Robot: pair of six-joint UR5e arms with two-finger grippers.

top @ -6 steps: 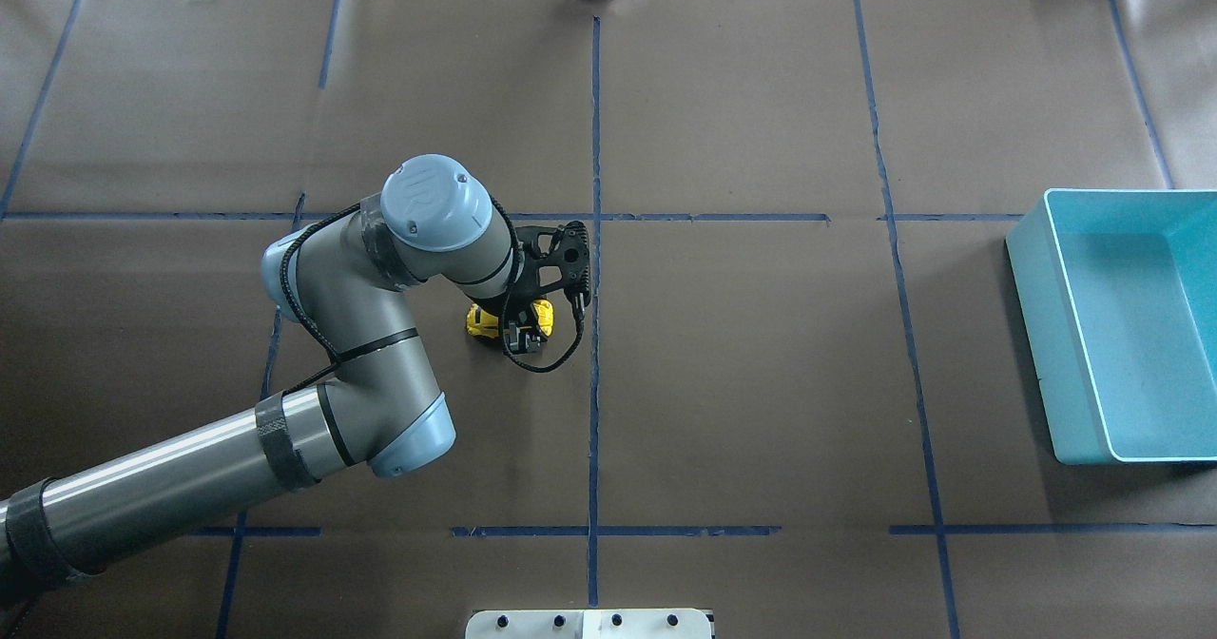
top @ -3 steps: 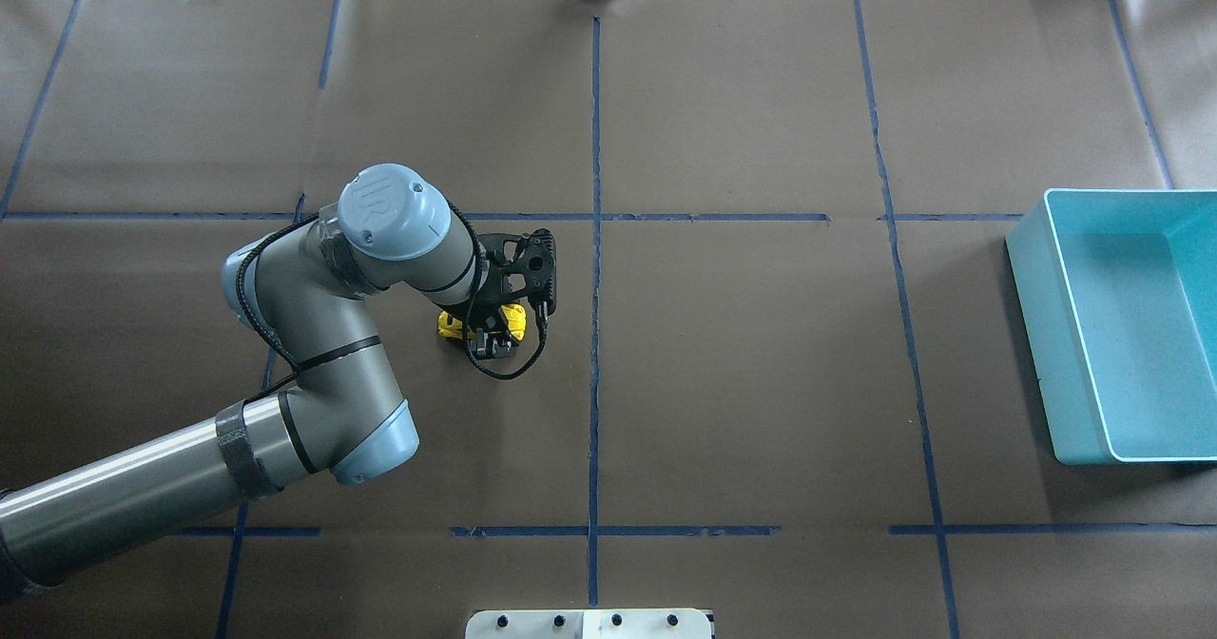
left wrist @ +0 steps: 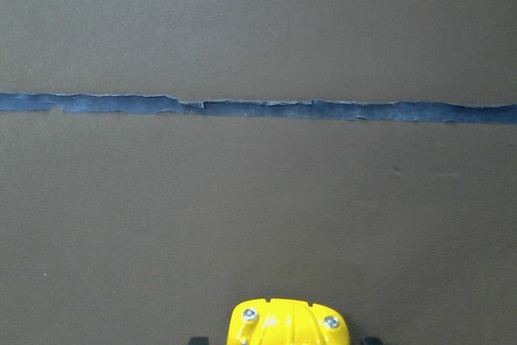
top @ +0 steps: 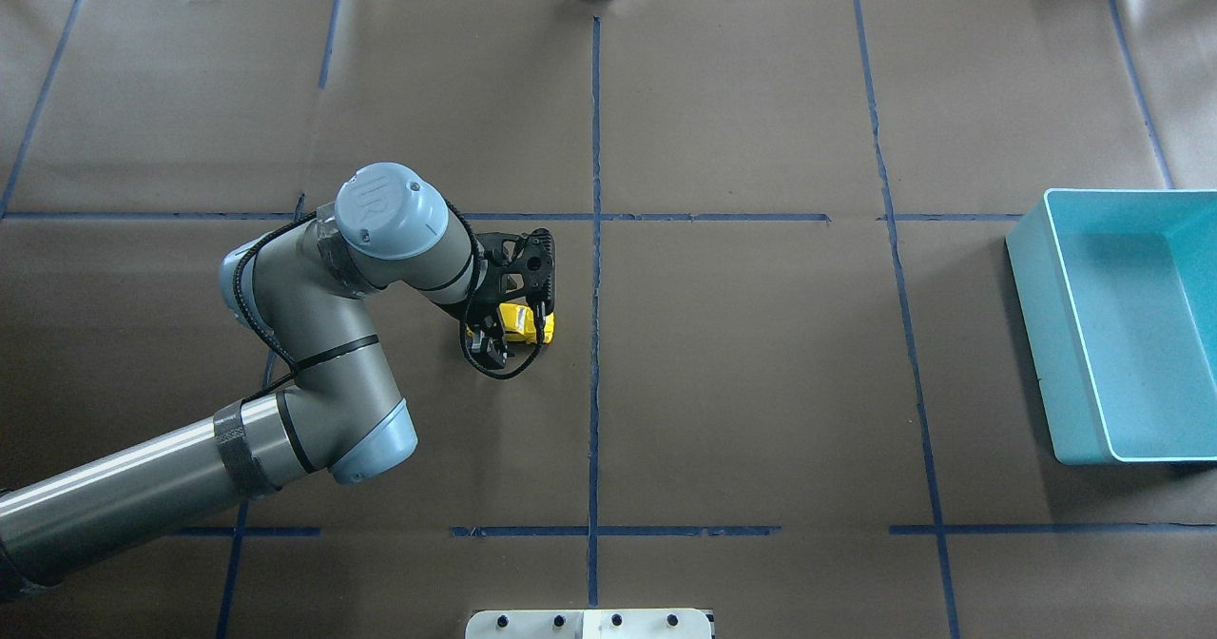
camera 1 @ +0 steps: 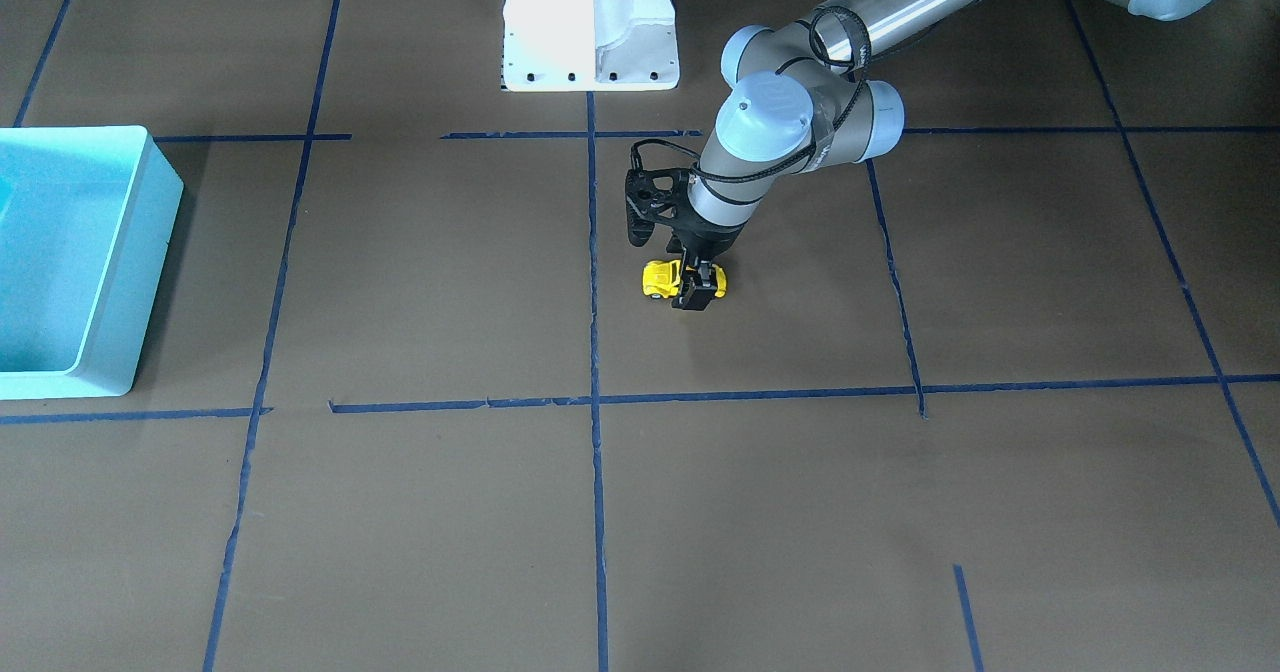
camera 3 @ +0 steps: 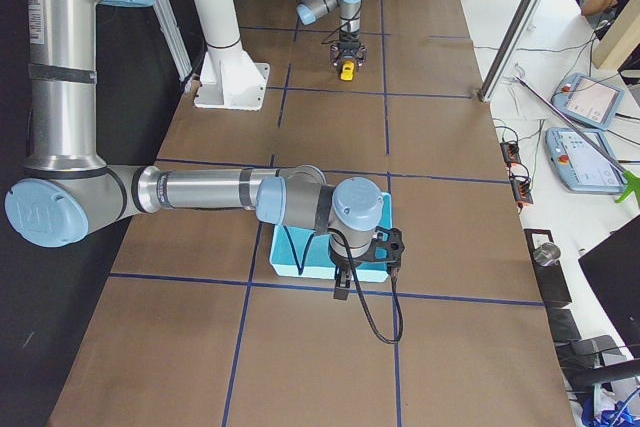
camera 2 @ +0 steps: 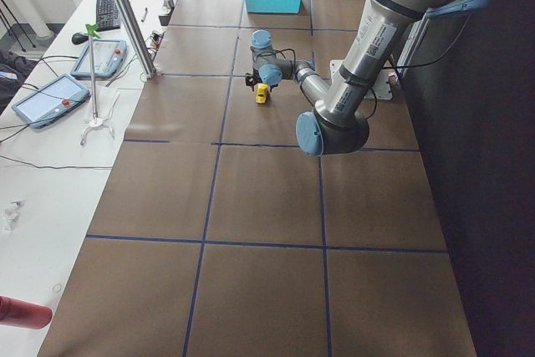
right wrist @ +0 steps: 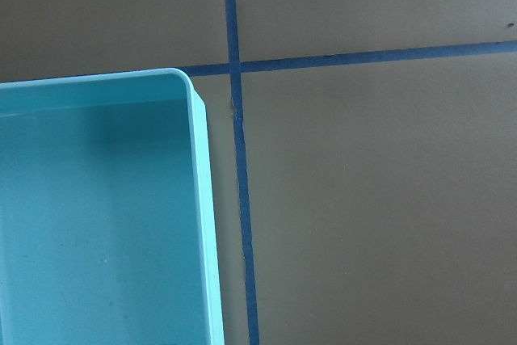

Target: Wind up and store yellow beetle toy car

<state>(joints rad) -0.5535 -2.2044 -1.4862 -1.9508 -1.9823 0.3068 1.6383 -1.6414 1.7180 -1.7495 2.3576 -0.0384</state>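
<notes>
Toy car [left wrist: 287, 325] glossy yellow plastic; table cover [top: 761, 382] matt brown paper; bin [right wrist: 97, 224] smooth plastic.

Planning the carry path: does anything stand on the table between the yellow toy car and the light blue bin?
Nothing visible does. From the yellow beetle toy car, by the left gripper, to the light blue bin, the overhead view shows only brown paper and blue tape lines.

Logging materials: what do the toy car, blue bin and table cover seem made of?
Yellow beetle toy car: glossy shell, hard plastic or painted metal; cannot tell which. Light blue bin: smooth moulded plastic, judging by its rounded rim. Table cover: matte brown paper, apparently; no sheen.
</notes>
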